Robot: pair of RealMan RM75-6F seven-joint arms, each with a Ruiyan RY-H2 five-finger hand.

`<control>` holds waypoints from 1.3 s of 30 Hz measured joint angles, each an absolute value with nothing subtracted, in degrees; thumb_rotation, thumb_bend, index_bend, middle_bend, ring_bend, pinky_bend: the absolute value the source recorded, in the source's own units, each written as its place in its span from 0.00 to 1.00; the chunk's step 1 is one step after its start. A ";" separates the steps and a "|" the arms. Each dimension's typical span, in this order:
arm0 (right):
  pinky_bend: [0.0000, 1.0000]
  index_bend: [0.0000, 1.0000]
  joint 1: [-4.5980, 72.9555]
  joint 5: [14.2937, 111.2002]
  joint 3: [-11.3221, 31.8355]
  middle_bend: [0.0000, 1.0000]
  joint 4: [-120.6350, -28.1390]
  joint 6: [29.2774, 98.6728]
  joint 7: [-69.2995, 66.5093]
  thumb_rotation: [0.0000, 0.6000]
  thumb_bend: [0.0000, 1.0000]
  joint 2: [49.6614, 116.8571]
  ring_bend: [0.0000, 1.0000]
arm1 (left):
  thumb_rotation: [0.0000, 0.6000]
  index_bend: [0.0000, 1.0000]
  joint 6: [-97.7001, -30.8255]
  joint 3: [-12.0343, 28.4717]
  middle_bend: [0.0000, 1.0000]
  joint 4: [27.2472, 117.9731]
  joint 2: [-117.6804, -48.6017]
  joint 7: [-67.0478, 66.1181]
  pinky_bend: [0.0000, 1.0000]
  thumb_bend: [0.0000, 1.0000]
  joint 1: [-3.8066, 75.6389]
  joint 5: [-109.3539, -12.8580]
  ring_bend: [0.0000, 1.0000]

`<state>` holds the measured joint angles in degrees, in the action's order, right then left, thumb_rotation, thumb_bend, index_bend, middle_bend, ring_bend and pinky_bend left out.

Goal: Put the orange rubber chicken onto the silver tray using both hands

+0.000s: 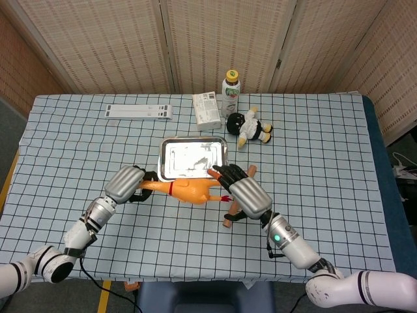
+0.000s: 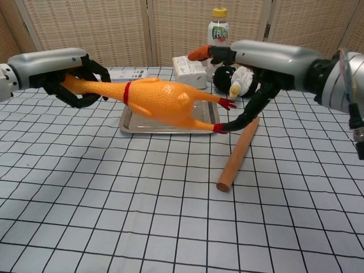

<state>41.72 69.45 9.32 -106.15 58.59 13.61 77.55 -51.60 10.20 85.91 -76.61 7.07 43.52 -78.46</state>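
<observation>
So the orange rubber chicken [image 2: 162, 102] is up in the air, stretched roughly level from the left hand, hanging just at the near edge of the silver tray [image 1: 193, 158] and not on it yet. The left hand [image 2: 74, 77] has its fingers wrapped round the head and neck end, solid grip. The right hand [image 2: 250, 85] is the sketchy one: its fingers are spread wide, and it has let go, though I honestly can't tell from the chest view if a fingertip is still touching the red feet or not. Either way that doesn't count as a hold, so the left hand is carrying all of it.

If I were driving this, I'd get the right hand properly closed on the legs or tail before moving further (a floppy toy held by one end will sag and swing). Then carry it away from the robot until the fat body sits over the tray's middle, lower both ends together, and let go only once the belly rests on the metal. The chicken looks longer than the tray is deep, so angling it along the tray's long side should help.

Watch the wooden rolling pin [image 2: 238, 153] lying just right of the tray, and the plush toy [image 2: 236, 79] behind the right hand.
</observation>
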 measured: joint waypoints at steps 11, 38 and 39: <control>0.00 0.00 39.97 71.46 9.53 0.00 -104.50 58.54 9.18 1.00 0.08 72.77 0.00 | 1.00 0.66 -43.89 13.53 0.65 68.65 -86.51 9.40 0.43 0.76 51.20 -74.34 0.52; 0.00 0.00 40.15 73.15 10.88 0.00 -96.97 56.20 1.61 1.00 0.08 72.51 0.00 | 1.00 0.00 -32.02 7.06 0.00 38.48 -99.36 37.33 0.15 0.42 59.92 -83.14 0.00; 0.00 0.00 40.02 73.22 10.86 0.00 -97.29 56.41 1.74 1.00 0.08 72.37 0.00 | 1.00 0.00 -32.34 6.95 0.00 39.18 -98.93 37.53 0.14 0.41 59.92 -83.35 0.00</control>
<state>40.02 73.22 10.86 -97.29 56.41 1.74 72.37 -32.34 6.95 39.18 -98.93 37.53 59.92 -83.35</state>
